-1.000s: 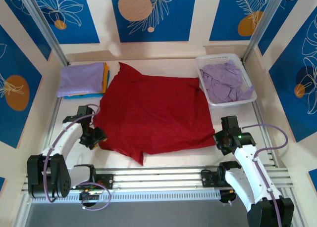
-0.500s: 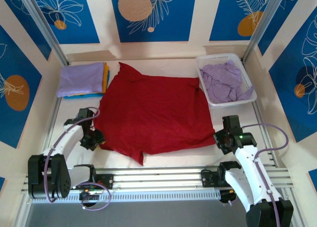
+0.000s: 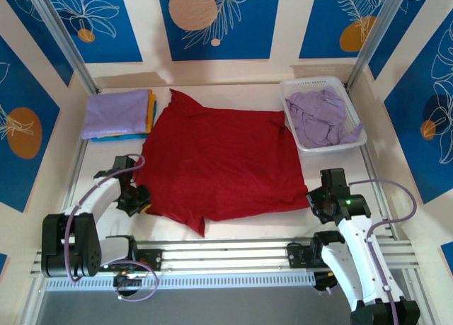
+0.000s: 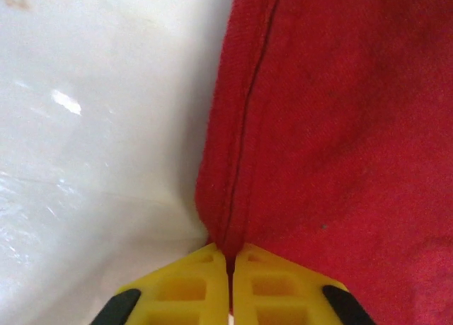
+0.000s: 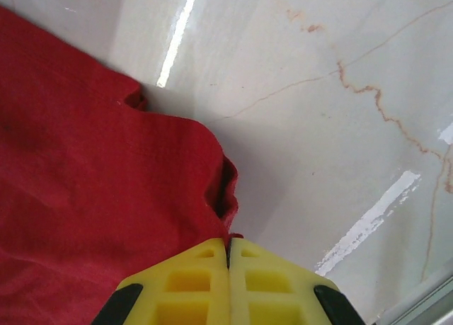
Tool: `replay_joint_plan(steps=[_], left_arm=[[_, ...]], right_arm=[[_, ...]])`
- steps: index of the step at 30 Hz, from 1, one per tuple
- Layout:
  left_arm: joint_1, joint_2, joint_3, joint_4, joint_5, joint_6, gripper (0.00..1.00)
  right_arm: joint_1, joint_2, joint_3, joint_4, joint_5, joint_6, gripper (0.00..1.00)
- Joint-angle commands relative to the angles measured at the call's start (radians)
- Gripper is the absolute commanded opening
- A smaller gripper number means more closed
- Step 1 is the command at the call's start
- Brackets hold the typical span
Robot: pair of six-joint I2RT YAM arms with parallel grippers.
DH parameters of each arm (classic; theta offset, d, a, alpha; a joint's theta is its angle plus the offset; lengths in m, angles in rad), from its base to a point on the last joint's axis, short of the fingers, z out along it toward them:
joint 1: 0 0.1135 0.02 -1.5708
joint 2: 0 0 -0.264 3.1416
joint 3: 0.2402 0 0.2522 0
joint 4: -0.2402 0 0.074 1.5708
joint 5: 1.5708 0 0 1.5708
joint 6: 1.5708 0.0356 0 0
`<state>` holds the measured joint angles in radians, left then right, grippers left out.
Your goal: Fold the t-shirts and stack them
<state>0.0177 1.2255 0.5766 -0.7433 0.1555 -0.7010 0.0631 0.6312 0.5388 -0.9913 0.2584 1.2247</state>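
Note:
A dark red t-shirt (image 3: 223, 162) lies spread flat in the middle of the table. My left gripper (image 3: 144, 203) is at its near left edge, its yellow jaws pressed together on the hemmed red cloth (image 4: 233, 197). My right gripper (image 3: 311, 197) is at the shirt's near right corner, jaws closed on the tip of the red cloth (image 5: 228, 229). A folded stack of t-shirts (image 3: 119, 114), lavender on top with orange-yellow and blue edges beneath, sits at the back left. More lavender t-shirts (image 3: 324, 116) lie crumpled in the basket.
The white lattice basket (image 3: 291, 120) stands at the back right. Metal frame posts (image 3: 64, 45) rise at the back corners. A rail (image 3: 226, 254) runs along the near edge between the arm bases. The white table (image 5: 340, 127) shows bare to the right of the shirt.
My left gripper has closed on the shirt's near left edge. My right gripper has barely moved, still holding its corner.

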Motion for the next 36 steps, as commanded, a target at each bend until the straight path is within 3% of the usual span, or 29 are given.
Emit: replay_joint_plan(steps=[1,6,12,17,25,36], left_arm=[[0.008,-0.034,0.016,-0.029,-0.036,0.007,0.0],[0.017,-0.134,0.06,-0.082,-0.137,-0.01,0.0],[0.057,-0.176,0.052,-0.072,-0.092,-0.027,0.0],[0.056,-0.109,0.091,-0.083,-0.005,0.029,0.0],[0.057,0.023,0.279,-0.192,0.021,0.159,0.0],[0.057,0.172,0.408,-0.207,0.052,0.207,0.0]], right_arm=[[-0.002,-0.023,0.042,-0.064,0.009,-0.001,0.0],[0.013,-0.055,0.074,-0.159,0.072,0.033,0.0],[0.063,-0.101,0.038,-0.213,0.076,0.133,0.0],[0.117,-0.08,-0.001,-0.134,0.047,0.159,0.0],[0.138,0.06,0.016,-0.011,0.055,0.139,0.0],[0.131,0.185,-0.008,0.183,0.162,0.142,0.0]])
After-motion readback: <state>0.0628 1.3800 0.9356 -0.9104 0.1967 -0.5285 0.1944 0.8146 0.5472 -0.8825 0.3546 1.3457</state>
